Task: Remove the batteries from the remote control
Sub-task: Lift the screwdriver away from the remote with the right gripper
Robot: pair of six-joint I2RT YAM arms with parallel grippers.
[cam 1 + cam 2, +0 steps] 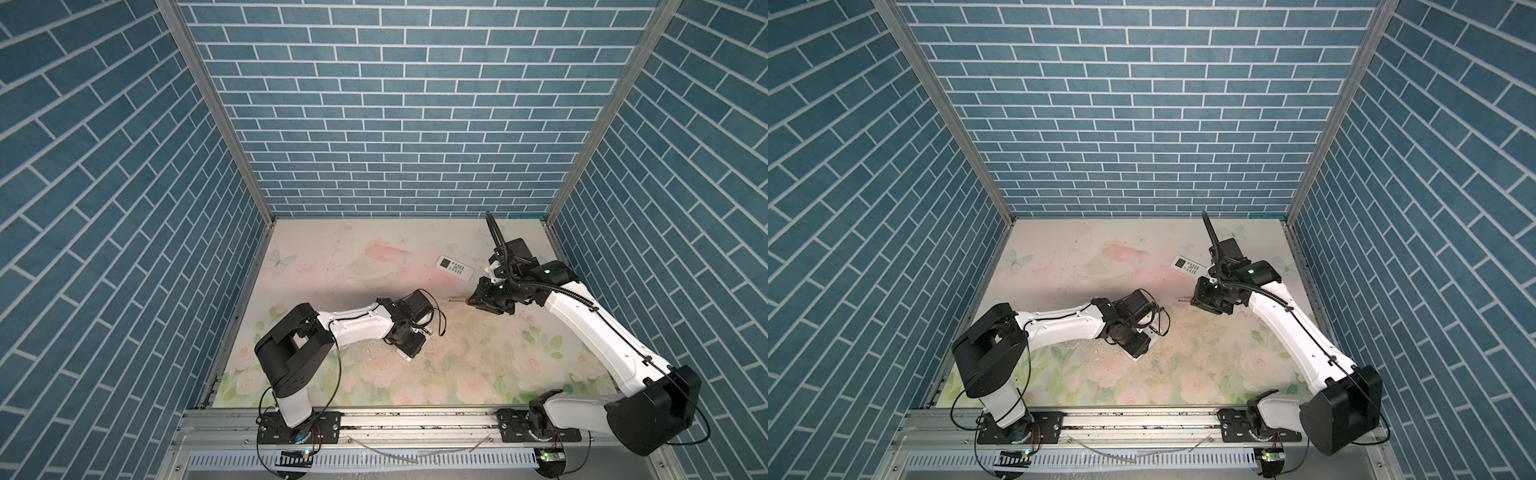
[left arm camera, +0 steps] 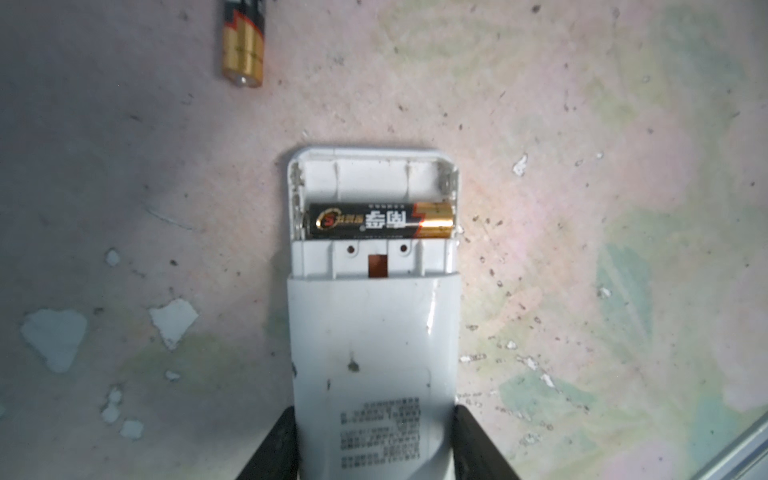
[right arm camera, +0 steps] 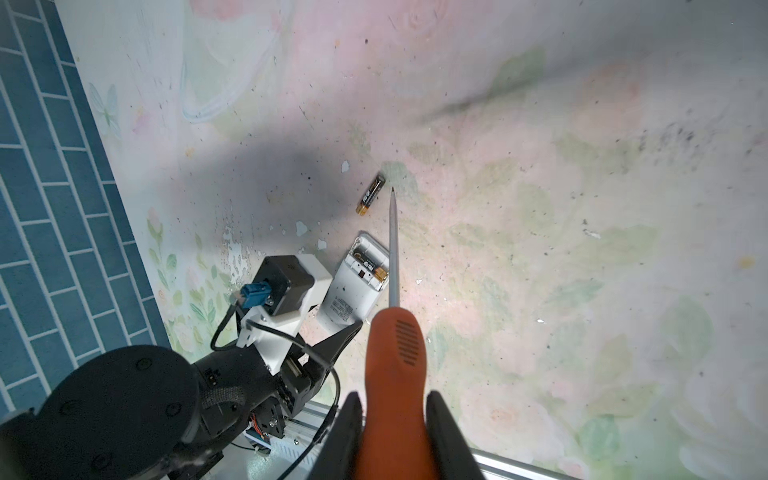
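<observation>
My left gripper (image 2: 374, 415) is shut on the white remote control (image 2: 374, 332), which lies back up on the table with its battery bay uncovered. One black and gold battery (image 2: 380, 221) sits crosswise in the bay; the slot beside it is empty. Another battery (image 2: 243, 45) lies loose on the table beyond the remote's end, also visible in the right wrist view (image 3: 371, 194). My right gripper (image 3: 395, 399) is shut on the orange screwdriver handle (image 3: 395, 353). Its shaft (image 3: 394, 249) points toward the loose battery, apart from the remote (image 3: 353, 286). In both top views the grippers (image 1: 409, 347) (image 1: 473, 301) stand well apart.
A second white remote (image 1: 455, 267), buttons up, lies at the back right, seen in both top views (image 1: 1188, 266). Blue brick walls enclose the floral table (image 1: 332, 257) on three sides. A metal rail (image 1: 415, 419) with the arm bases runs along the front edge.
</observation>
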